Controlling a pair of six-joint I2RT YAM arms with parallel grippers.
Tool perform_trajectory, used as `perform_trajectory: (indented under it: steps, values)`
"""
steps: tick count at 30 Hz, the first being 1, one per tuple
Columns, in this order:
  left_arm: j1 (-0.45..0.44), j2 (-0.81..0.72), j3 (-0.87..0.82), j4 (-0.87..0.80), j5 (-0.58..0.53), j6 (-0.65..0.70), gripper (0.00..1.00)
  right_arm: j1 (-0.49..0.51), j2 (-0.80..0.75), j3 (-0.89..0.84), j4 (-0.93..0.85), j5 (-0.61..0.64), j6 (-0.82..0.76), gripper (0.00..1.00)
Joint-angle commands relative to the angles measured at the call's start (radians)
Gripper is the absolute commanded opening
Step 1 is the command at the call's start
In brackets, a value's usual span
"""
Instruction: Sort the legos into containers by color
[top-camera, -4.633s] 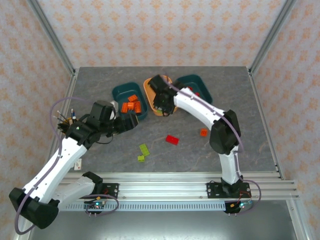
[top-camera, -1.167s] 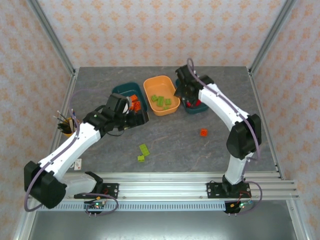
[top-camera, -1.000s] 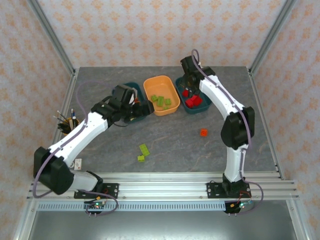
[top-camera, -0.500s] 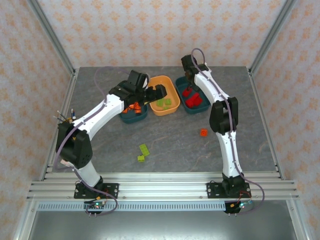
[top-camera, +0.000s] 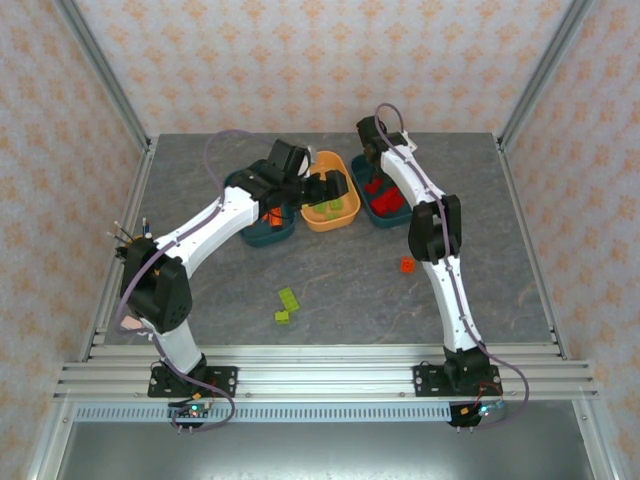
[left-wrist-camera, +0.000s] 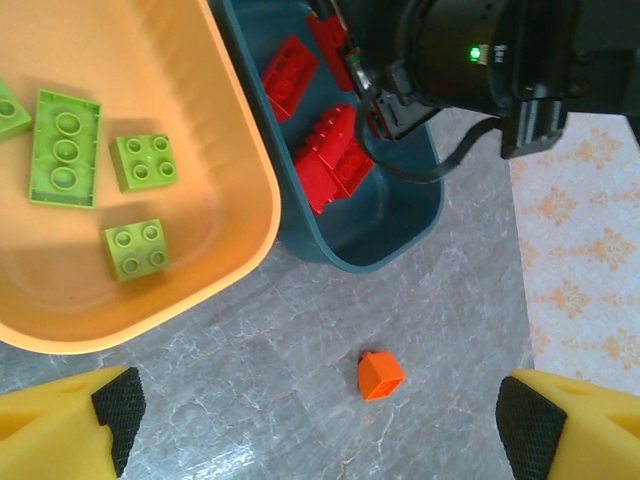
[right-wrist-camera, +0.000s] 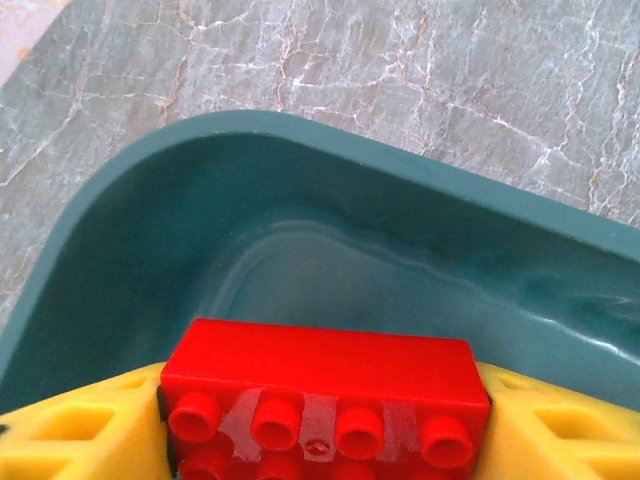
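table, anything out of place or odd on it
Three bricks lie loose on the table: an orange brick right of centre and two green bricks nearer the front. Otherwise nothing looks spilled or damaged; the right gripper holds a red brick over a teal tray.

We see a grey table (top-camera: 510, 280) that looks like stone, with thin white and brown lines in it. Walls (top-camera: 300, 60) stand round it on three sides, pale pink with small orange flower shapes. Silver metal posts (top-camera: 105, 72) rise at the back corners. A silver rail (top-camera: 320, 378) runs along the near edge. The light is bright and even.
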Motion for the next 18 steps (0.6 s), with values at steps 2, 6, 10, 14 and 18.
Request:
perform_trajectory:
  steps: [2, 6, 10, 14, 18]
  values:
    - [-0.01, -0.004, 0.052, -0.017, 0.018, 0.037, 0.93, -0.006, -0.003, 0.071, -0.052, -0.003, -0.009, 0.78]
    - [-0.019, -0.021, 0.051, -0.026, 0.016, 0.037, 0.94, -0.007, -0.049, 0.087, -0.059, -0.035, -0.017, 0.83]
    - [-0.044, -0.031, 0.049, -0.047, 0.01, 0.057, 0.94, -0.002, -0.14, 0.074, -0.075, -0.052, -0.019, 0.83]
    - [-0.082, -0.016, 0.062, -0.083, 0.004, 0.093, 0.94, 0.01, -0.295, -0.037, -0.078, -0.036, -0.05, 0.8]
    - [-0.134, 0.032, 0.107, -0.143, -0.014, 0.127, 0.94, 0.014, -0.513, -0.29, -0.072, -0.02, -0.081, 0.78]
